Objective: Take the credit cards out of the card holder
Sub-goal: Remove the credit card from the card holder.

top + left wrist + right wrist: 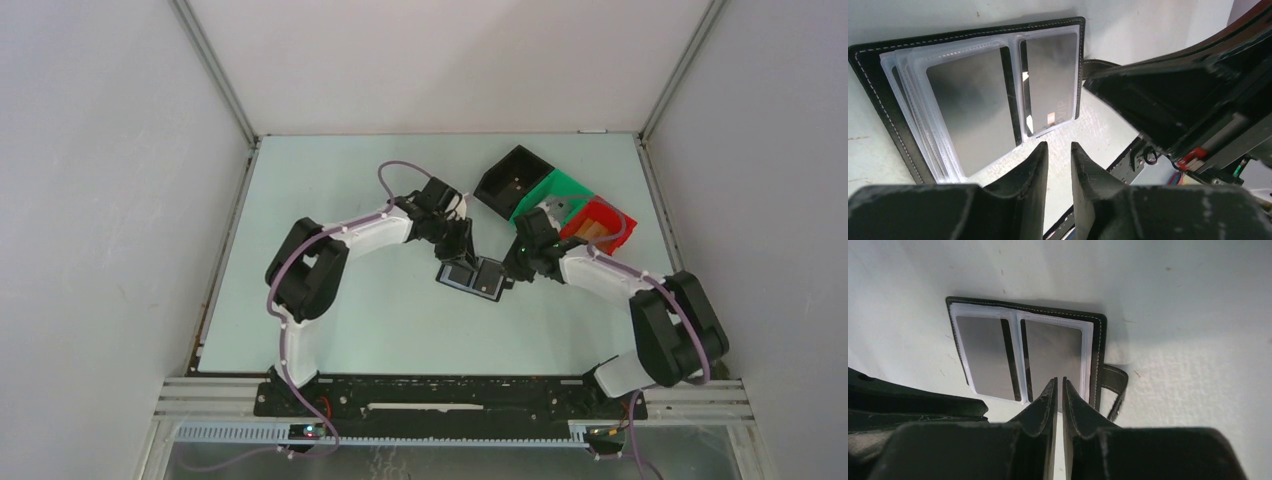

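From above, the card holder [475, 275] is too small to show what its pockets hold. In the left wrist view the right arm [1188, 95] hides most of the closure tab [1096, 64], and the print on one card [1050, 118] is blurred. In the right wrist view the right gripper [1058, 381] covers the holder's near edge. Whether its fingers pinch anything cannot be told.

- black bin [512, 180], open-topped, at the back of the pale table [330, 180], right of centre
- green tray [553, 192] just beside it
- red bin [606, 213] next, orange-tan piece [597, 232] inside
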Robot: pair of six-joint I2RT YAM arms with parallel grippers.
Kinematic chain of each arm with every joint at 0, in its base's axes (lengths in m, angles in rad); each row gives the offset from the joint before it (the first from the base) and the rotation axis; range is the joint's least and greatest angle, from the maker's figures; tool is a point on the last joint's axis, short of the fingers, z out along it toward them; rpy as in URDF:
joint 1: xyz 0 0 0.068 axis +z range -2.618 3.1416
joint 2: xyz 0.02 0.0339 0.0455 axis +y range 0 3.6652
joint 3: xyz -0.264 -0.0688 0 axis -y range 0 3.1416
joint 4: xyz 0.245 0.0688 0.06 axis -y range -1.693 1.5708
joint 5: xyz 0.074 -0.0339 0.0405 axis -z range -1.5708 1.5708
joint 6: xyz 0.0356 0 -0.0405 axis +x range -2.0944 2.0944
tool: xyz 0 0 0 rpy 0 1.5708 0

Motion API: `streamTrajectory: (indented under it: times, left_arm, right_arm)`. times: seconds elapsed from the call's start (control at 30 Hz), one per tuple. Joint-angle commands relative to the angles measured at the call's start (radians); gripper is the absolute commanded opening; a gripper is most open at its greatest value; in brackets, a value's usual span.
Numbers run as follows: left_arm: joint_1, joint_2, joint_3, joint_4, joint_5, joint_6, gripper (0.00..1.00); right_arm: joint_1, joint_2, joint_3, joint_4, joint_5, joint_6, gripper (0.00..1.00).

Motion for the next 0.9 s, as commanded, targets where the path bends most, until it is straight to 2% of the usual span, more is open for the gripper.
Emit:
streamTrajectory:
  times: [0.0,0.43,0.87]
  left_arm:
    - [-0.001,0.042,0.066,0.021,-0.013,-0.036,0.29]
    - [-0.004,0.119,0.107,0.023,0.008,-0.052,0.34]
    - [-0.004,0.162,0.130,0.008,0.001,-0.048,0.36]
  right_arm:
    - [0.013,0.069,0.021,0.065,-0.051,0.021,0.13]
    - [0.013,0.140,0.021,0.040,-0.022,0.019,0.16]
    - [0.015,0.113,0.021,0.001,0.041,0.006,0.19]
